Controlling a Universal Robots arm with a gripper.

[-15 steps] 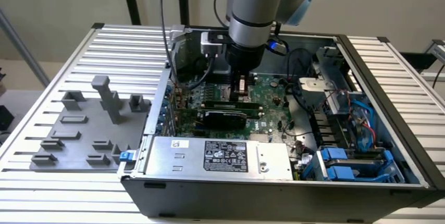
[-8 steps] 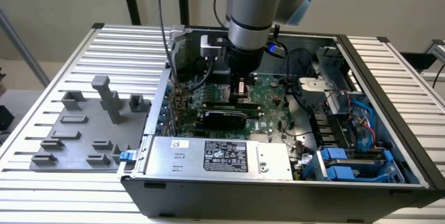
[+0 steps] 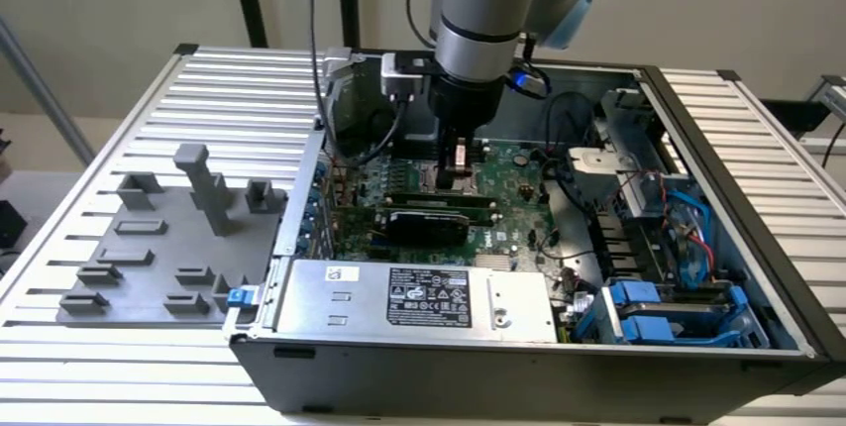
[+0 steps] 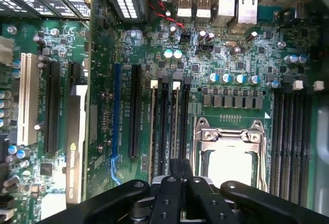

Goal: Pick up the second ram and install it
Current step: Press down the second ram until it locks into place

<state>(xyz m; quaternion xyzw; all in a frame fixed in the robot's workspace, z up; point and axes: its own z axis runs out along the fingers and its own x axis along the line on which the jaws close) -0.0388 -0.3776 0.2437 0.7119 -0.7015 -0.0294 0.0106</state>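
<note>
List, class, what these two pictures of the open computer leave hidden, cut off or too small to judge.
1. Exterior view: whether the end effector holds the memory stick; its own body hides the tips.
2. Wrist view: the near ends of the memory slots, hidden by the end effector.
3. Exterior view: print on the power supply label, too small.
4. Exterior view: the blue drive bays, partly behind the case wall.

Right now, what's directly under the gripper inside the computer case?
Under the shut gripper lies the green motherboard: long black memory slots, with the silver processor socket beside them. The gripper body covers the slots' near ends.
</note>
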